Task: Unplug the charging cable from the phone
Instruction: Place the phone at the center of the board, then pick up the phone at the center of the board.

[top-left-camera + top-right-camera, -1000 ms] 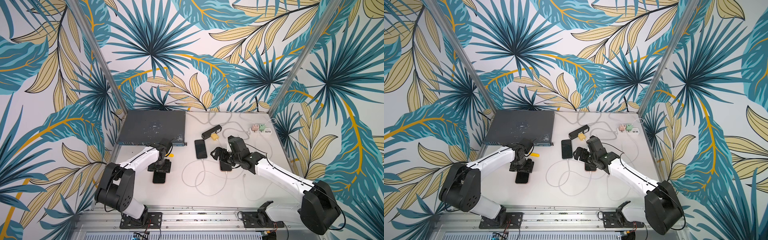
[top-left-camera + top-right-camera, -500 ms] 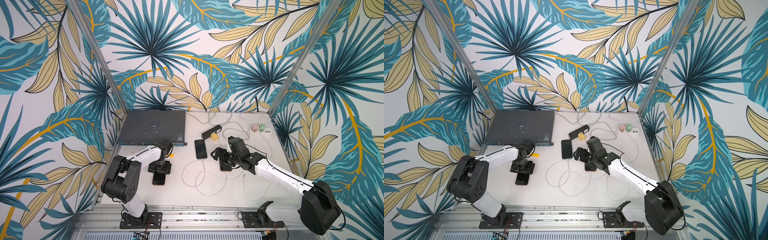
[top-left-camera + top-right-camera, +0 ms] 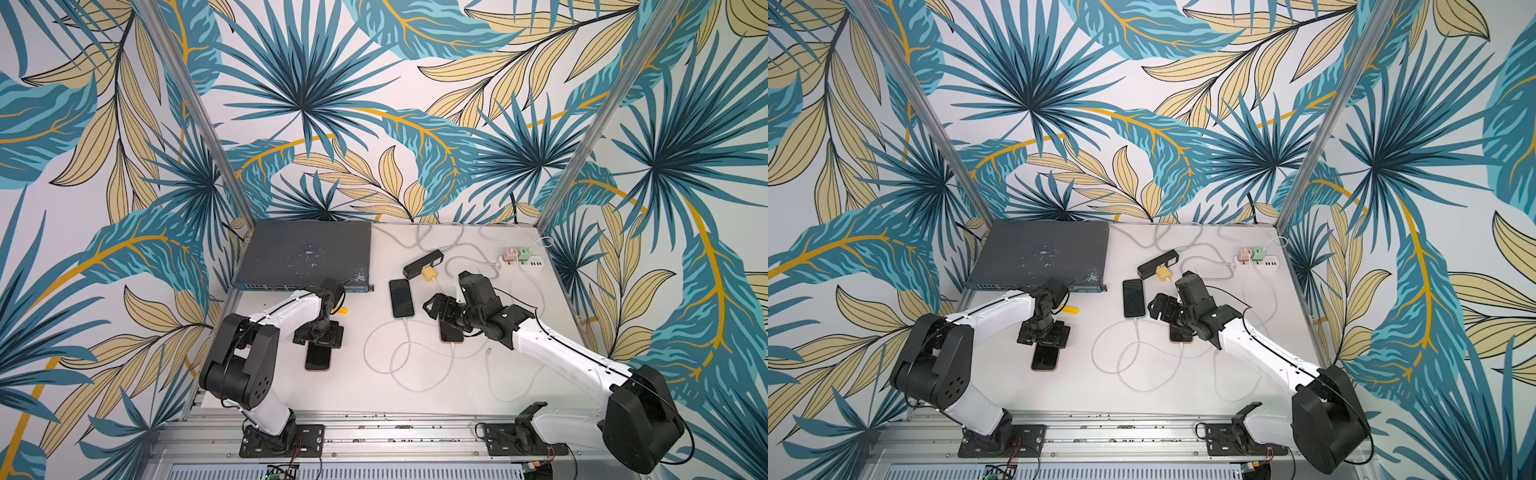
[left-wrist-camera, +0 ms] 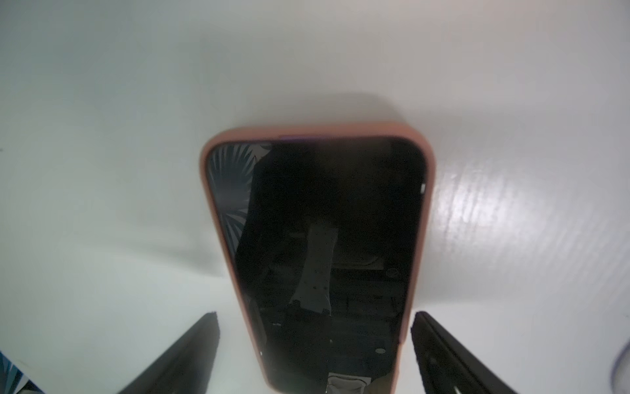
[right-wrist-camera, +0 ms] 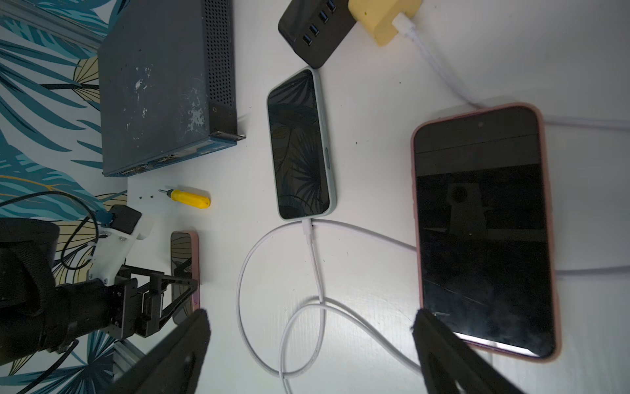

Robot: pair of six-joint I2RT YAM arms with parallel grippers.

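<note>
You spread the left pincer wider, freeing the cable-less salmon-cased dark-screened phone beneath it; the right pincer stayed open.

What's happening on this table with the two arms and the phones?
The left end effector is open, straddling a pink-cased phone without gripping it. The right end effector, also open, hovers by a second pink phone. A white cable is plugged into the green-cased phone between them.
</note>
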